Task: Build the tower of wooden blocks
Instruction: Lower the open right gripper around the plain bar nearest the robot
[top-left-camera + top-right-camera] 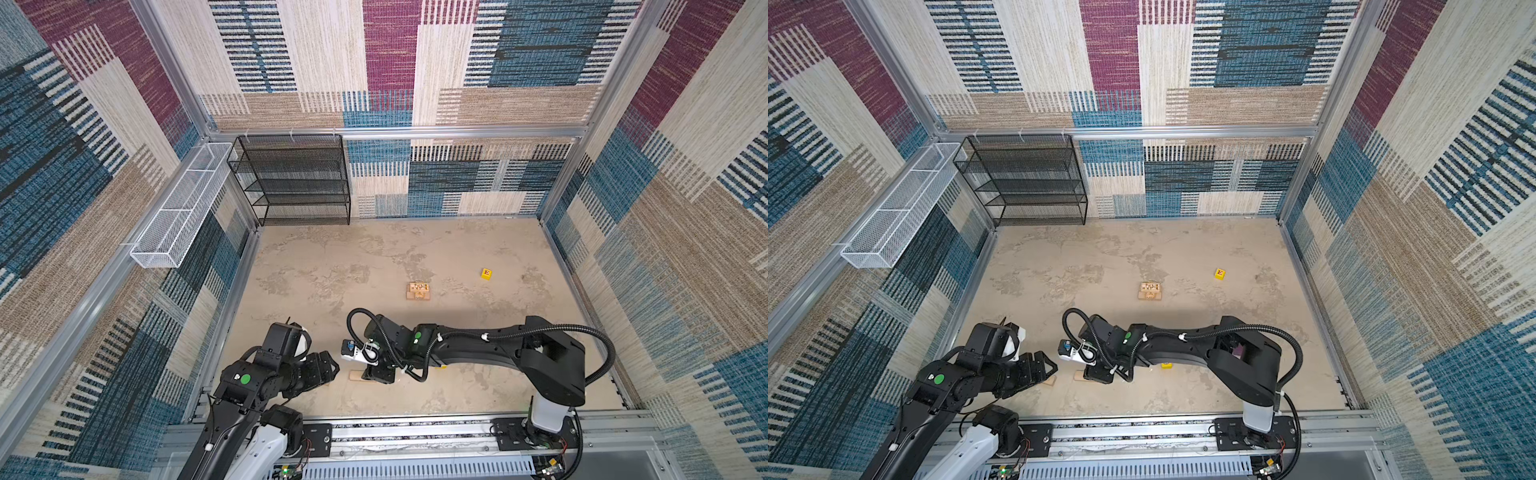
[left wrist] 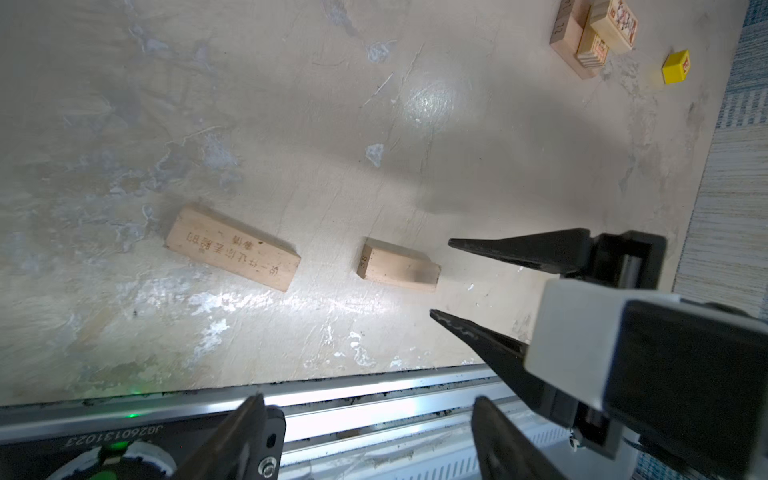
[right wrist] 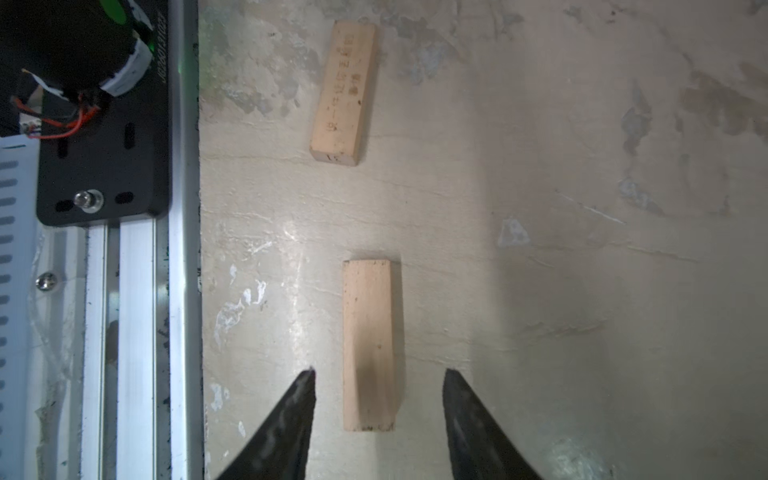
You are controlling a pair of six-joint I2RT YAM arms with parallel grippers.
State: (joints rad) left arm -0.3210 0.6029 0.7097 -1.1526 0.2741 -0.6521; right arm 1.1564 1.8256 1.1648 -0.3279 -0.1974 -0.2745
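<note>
Crossed tan planks form a low tower [image 1: 418, 290] [image 2: 562, 39] at mid-table. One yellow cube [image 1: 486, 273] [image 2: 675, 68] sits to its right, and another yellow cube [image 1: 1166, 365] peeks out under the right arm. A plain plank [image 3: 368, 345] [image 2: 397, 266] lies flat near the front rail. My right gripper [image 3: 378, 374] [image 1: 372, 376] hangs over it, open, with a finger on each side and a gap to the wood. A printed plank [image 3: 345, 89] [image 2: 232, 249] lies just beyond it. My left gripper [image 2: 370, 415] [image 1: 332, 370] is open and empty over the table.
A black mesh shelf [image 1: 291, 178] stands at the back left and a white wire basket [image 1: 183, 208] hangs on the left wall. The aluminium rail [image 1: 415, 432] runs along the front edge. Carpeted walls close in the table.
</note>
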